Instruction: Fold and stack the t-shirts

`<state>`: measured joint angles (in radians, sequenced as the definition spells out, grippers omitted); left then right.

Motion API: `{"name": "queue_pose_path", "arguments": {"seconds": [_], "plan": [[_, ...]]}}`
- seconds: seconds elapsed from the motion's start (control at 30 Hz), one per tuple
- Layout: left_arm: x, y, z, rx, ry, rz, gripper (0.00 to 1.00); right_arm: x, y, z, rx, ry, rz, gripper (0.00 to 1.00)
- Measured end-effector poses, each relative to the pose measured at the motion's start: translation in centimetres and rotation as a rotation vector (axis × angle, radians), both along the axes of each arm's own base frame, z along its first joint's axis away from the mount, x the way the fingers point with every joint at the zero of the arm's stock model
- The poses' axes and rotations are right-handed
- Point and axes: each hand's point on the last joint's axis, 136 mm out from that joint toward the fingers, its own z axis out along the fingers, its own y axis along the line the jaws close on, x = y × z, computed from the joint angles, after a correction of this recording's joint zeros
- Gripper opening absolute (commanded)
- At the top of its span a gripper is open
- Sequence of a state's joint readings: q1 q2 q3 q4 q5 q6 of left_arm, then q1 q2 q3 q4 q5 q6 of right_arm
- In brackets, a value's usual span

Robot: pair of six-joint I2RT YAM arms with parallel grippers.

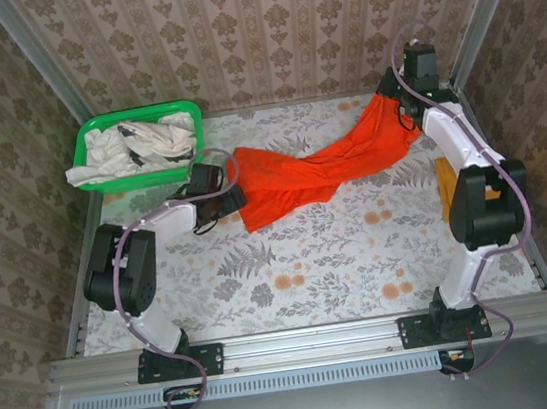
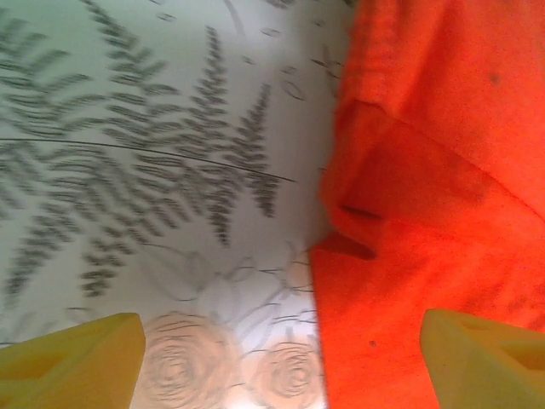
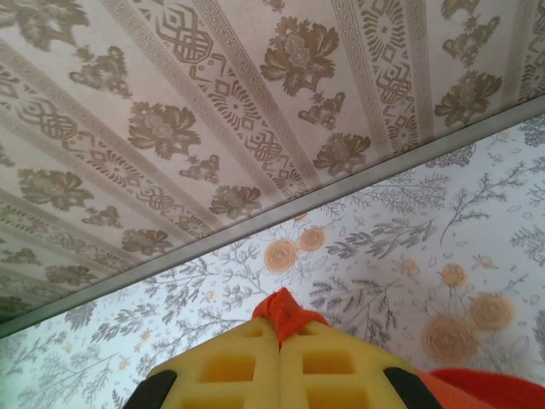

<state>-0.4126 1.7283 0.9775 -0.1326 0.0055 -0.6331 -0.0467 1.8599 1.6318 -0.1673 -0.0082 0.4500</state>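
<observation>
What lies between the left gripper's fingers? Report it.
Left wrist view: inside the open left gripper lie the edge of the orange-red t-shirt and bare floral tablecloth.

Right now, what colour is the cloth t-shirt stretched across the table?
Bright orange-red, no pattern: the plain cloth t-shirt shows best in the top external view.

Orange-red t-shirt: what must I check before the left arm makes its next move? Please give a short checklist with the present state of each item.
1. Right gripper shut on the orange-red t-shirt: ok, cloth is pinched between its fingers.
2. Left gripper open: ok, its jaws stand wide apart.
3. Shirt edge between the left jaws: ok, one finger is over cloth and the other over the table.
4. Shirt lying flat: not ok, it is twisted and bunched.
5. Left fingers touching the cloth: cannot tell.
6. Green basket apart from the shirt: ok.
</observation>
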Motion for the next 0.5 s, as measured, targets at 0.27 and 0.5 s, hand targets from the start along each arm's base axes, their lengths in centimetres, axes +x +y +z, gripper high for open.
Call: {"name": "queue_pose_path", "arguments": {"seconds": [0.27, 0.5], "plan": [[0.9, -2.5, -0.7, -0.018, 0.014, -0.026, 0.76, 5.7, -1.2, -0.3, 0.001, -0.013, -0.023, 0.90], [1.6, -4.6, -1.4, -0.012, 0.040, -0.033, 0.59, 1.7, -1.1, -2.2, -0.004, 0.035, -0.030, 0.91]]}}
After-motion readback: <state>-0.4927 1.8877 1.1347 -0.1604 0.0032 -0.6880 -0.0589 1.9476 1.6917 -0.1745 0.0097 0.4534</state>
